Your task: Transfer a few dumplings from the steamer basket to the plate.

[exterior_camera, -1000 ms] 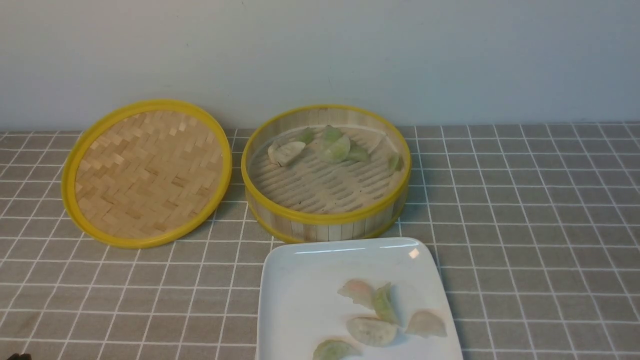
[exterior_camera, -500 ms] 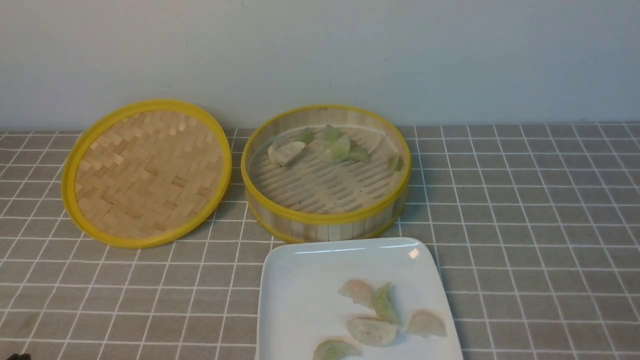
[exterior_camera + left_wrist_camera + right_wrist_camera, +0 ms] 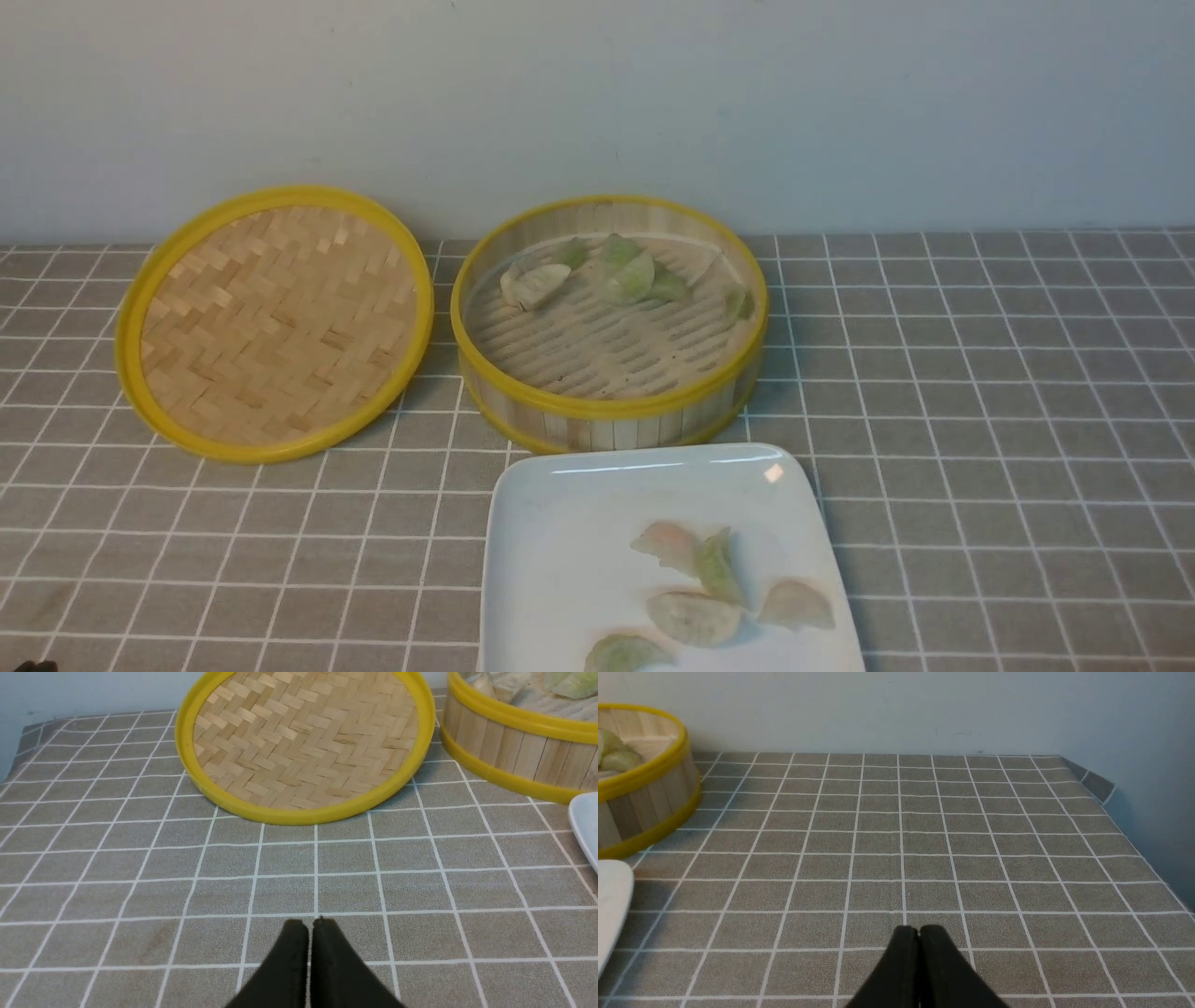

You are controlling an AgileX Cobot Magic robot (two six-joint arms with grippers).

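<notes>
on the near plate (image 3: 560, 560) five dumplings (image 3: 695, 616) lie around its middle; my left gripper (image 3: 310, 924) and right gripper (image 3: 919, 931) sit pinched together, empty, so another drop there could land on one.

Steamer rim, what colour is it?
Bright yellow, on the steamer basket; clearest in the front view.

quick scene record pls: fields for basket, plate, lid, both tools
steamer basket: open, at the back of the table, several dumplings along its far side
plate: in front of the basket, five dumplings on it
lid: off, leaning against the wall on the basket's left
left tool: shut, empty, over bare tablecloth
right tool: shut, empty, over bare cloth right of the basket
</notes>
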